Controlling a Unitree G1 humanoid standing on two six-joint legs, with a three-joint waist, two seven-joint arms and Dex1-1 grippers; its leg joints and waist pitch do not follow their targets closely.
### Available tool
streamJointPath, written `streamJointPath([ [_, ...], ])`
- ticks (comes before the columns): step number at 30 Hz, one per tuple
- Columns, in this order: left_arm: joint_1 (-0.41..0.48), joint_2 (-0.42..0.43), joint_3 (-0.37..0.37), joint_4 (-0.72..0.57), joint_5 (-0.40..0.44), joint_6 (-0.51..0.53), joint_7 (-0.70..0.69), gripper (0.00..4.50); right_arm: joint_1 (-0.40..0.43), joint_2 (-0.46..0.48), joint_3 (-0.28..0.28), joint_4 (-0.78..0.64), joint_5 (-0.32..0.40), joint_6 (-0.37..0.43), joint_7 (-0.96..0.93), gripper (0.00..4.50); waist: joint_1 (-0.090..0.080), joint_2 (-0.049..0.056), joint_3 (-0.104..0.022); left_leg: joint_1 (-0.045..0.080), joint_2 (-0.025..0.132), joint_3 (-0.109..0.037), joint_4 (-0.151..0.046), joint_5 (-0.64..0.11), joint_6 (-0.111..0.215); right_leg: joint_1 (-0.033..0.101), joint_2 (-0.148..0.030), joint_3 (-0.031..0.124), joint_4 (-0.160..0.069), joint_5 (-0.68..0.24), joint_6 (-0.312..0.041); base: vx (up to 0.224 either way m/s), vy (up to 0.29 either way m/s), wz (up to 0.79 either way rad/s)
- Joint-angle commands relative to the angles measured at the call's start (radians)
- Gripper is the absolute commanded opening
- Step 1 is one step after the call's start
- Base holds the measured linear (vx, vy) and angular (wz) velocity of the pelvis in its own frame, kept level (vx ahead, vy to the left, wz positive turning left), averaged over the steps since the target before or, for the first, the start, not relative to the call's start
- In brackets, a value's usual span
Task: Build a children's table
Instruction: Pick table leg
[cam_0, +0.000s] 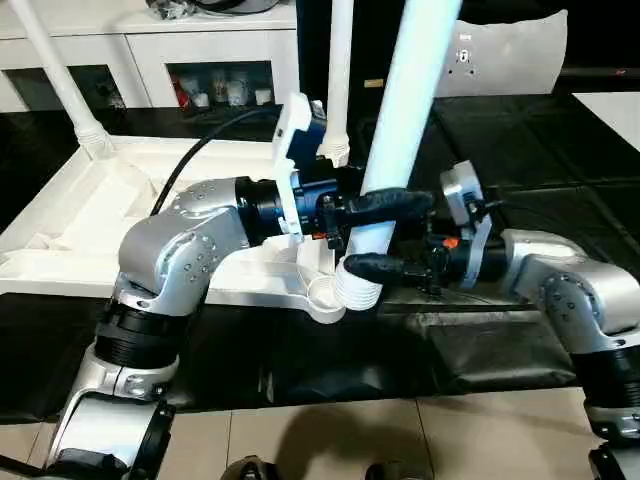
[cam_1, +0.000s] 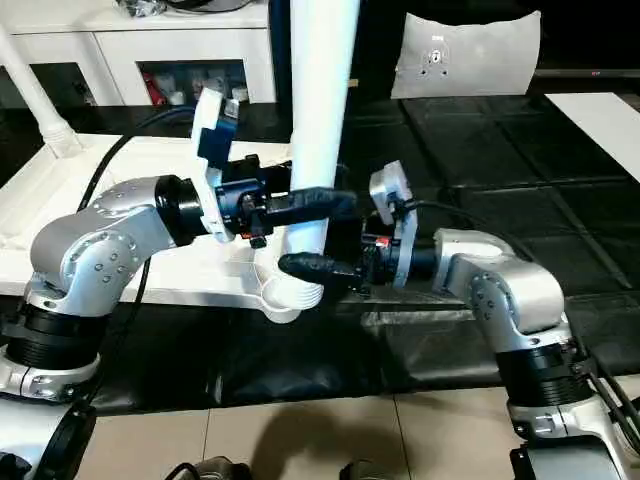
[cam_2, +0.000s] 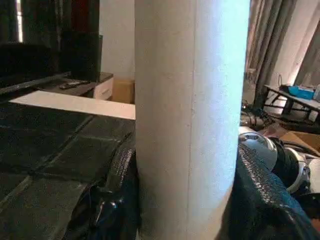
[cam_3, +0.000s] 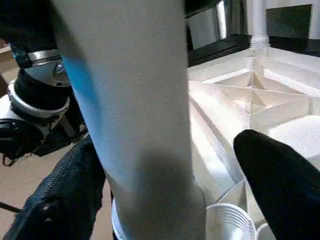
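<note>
The children's table top (cam_0: 120, 200) lies white and upside down on the black work surface, ribs facing up. One leg (cam_0: 60, 80) stands in its far left corner and another leg (cam_0: 340, 70) in the far right corner. A third leg (cam_0: 420, 80) rises slightly tilted at the near right corner, its ribbed lower end at the round socket (cam_0: 325, 300). My left gripper (cam_2: 185, 165) is shut on this leg, both fingers against it. Just below, my right gripper (cam_3: 165, 165) straddles the same leg, open, with one finger (cam_3: 280, 180) standing clear of it.
The black work surface (cam_0: 540, 150) stretches to the right and behind. A white pouch (cam_0: 510, 50) rests at its back right, and a white panel (cam_0: 610, 110) at the right edge. White cabinets (cam_0: 200, 50) line the back. Tiled floor (cam_0: 330, 430) lies in front.
</note>
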Motion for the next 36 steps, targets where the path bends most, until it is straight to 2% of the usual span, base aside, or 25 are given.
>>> streamJointPath([
  [1, 0.000, 0.006, -0.007, -0.015, 0.009, -0.013, -0.009, 1.88, -0.019, 0.001, 0.008, 0.000, -0.004, -0.009, 0.016, 3.86, 0.001, -0.009, -0.085, 0.013, 0.037, -0.013, -0.063, -0.155, 0.047, 0.059, -0.067, 0.042, -0.082, -0.300, -0.186, 0.000, 0.000, 0.00],
  [8, 0.001, 0.005, -0.023, -0.012, 0.026, -0.029, -0.020, 1.88, -0.025, 0.011, 0.007, 0.008, 0.007, -0.001, 0.033, 3.22, -0.002, -0.008, -0.083, 0.015, 0.037, -0.013, -0.064, -0.175, 0.042, 0.057, -0.067, 0.041, -0.086, -0.336, -0.178, 0.000, 0.000, 0.00],
  [10, 0.002, 0.004, -0.028, -0.013, 0.030, -0.033, -0.021, 1.88, -0.026, 0.015, 0.005, 0.009, 0.008, 0.000, 0.036, 3.15, -0.002, -0.009, -0.083, 0.014, 0.036, -0.013, -0.063, -0.172, 0.041, 0.058, -0.067, 0.042, -0.086, -0.335, -0.177, 0.000, 0.000, 0.00],
  [11, 0.002, 0.005, -0.030, -0.014, 0.032, -0.034, -0.022, 1.88, -0.026, 0.016, 0.004, 0.010, 0.010, 0.001, 0.037, 2.86, -0.001, -0.008, -0.084, 0.015, 0.037, -0.013, -0.063, -0.169, 0.041, 0.057, -0.068, 0.042, -0.085, -0.333, -0.178, 0.000, 0.000, 0.00],
  [16, 0.002, 0.000, -0.029, -0.011, 0.038, -0.045, -0.015, 1.88, -0.024, 0.017, 0.011, 0.007, 0.008, 0.010, 0.050, 2.53, -0.001, -0.008, -0.086, 0.014, 0.039, -0.014, -0.063, -0.160, 0.045, 0.059, -0.067, 0.042, -0.081, -0.299, -0.189, 0.000, 0.000, 0.00],
  [20, -0.001, -0.002, -0.024, -0.005, 0.042, -0.046, -0.016, 1.88, -0.025, 0.019, 0.015, 0.011, 0.000, 0.009, 0.052, 2.14, -0.001, -0.009, -0.085, 0.014, 0.037, -0.013, -0.063, -0.165, 0.044, 0.059, -0.068, 0.042, -0.083, -0.310, -0.189, 0.000, 0.000, 0.00],
  [28, 0.005, 0.007, -0.038, -0.010, 0.061, -0.041, -0.006, 1.88, -0.027, 0.028, 0.013, 0.018, -0.003, 0.006, 0.050, 2.03, 0.001, -0.007, -0.087, 0.014, 0.038, -0.014, -0.062, -0.161, 0.043, 0.059, -0.068, 0.042, -0.082, -0.306, -0.189, 0.000, 0.000, 0.00],
  [29, 0.006, 0.006, -0.034, -0.010, 0.056, -0.014, 0.011, 1.88, -0.025, 0.032, 0.012, 0.019, -0.005, 0.003, 0.044, 2.03, 0.001, -0.005, -0.089, 0.014, 0.038, -0.014, -0.062, -0.158, 0.042, 0.060, -0.068, 0.042, -0.081, -0.299, -0.191, 0.000, 0.000, 0.00],
  [31, 0.009, -0.010, -0.009, -0.015, 0.015, 0.029, 0.031, 2.44, -0.019, 0.040, 0.010, 0.021, -0.011, -0.001, 0.026, 2.01, 0.002, -0.005, -0.090, 0.013, 0.037, -0.013, -0.061, -0.154, 0.040, 0.060, -0.068, 0.042, -0.078, -0.282, -0.201, 0.000, 0.000, 0.00],
  [36, 0.034, -0.045, 0.002, -0.059, -0.032, 0.050, 0.051, 2.92, -0.004, 0.065, 0.001, 0.017, -0.009, 0.012, -0.012, 1.96, 0.004, -0.002, -0.093, 0.013, 0.037, -0.013, -0.060, -0.150, 0.042, 0.060, -0.068, 0.040, -0.080, -0.291, -0.193, 0.000, 0.000, 0.00],
])
